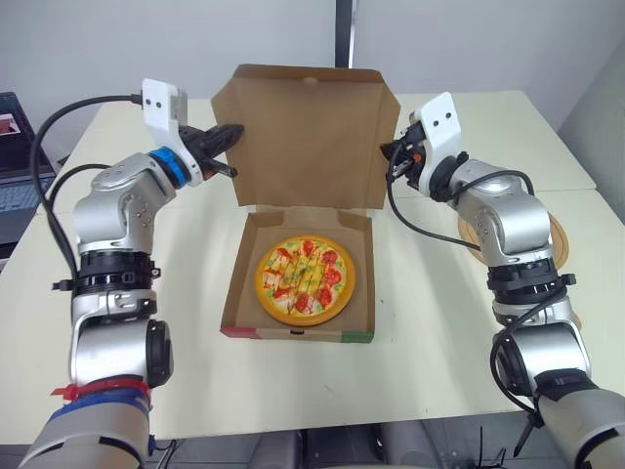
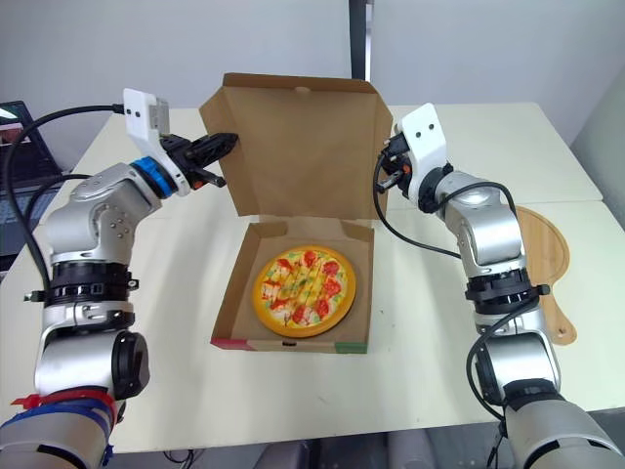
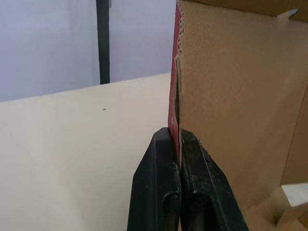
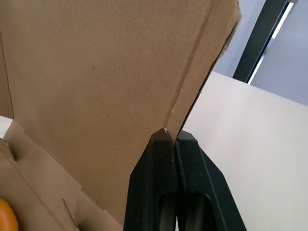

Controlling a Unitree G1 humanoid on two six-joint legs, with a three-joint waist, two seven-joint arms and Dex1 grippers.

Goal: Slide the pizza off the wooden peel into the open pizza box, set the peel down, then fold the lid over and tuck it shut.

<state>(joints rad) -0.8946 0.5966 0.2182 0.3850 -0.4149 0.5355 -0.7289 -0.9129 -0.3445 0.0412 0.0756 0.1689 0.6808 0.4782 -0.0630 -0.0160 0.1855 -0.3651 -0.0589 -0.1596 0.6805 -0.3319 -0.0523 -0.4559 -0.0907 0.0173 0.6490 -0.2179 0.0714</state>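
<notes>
Left eye view: pizza (image 1: 304, 277) lies flat in the box (image 1: 237, 293) base, mid-table (image 1: 420, 362). Peel (image 2: 548, 256) lies on the table off to the right, behind the right arm, apart from the box. So slide and set-down look done, and the lid fold is the step in hand. Lid (image 1: 308, 137) stands about upright from the back hinge, inside face toward the robot.

Handling, judged: lid is thin cardboard, light, no real load on the arms. It is stiff across the panel but floppy at the creases. The side flaps bend easily and will crush or tear if pinched hard or pulled unevenly. Best hold is the two side edges at matched height, so the panel swings on its hinge without twisting. The box base is light too and may skid on the table if the lid is dragged rather than rotated. The front flap has to go inside the front wall for the tuck. The pizza sits close to that wall, so the flap could scrape the toppings.

Left gripper (image 3: 177, 134): fingers together, pinching the lid's left side flap, cardboard sandwiched between the pads. Right gripper (image 4: 172, 134): fingers closed on the lid's right side flap at the crease, no visible gap. Both holds sit roughly mid-height on the lid sides.
</notes>
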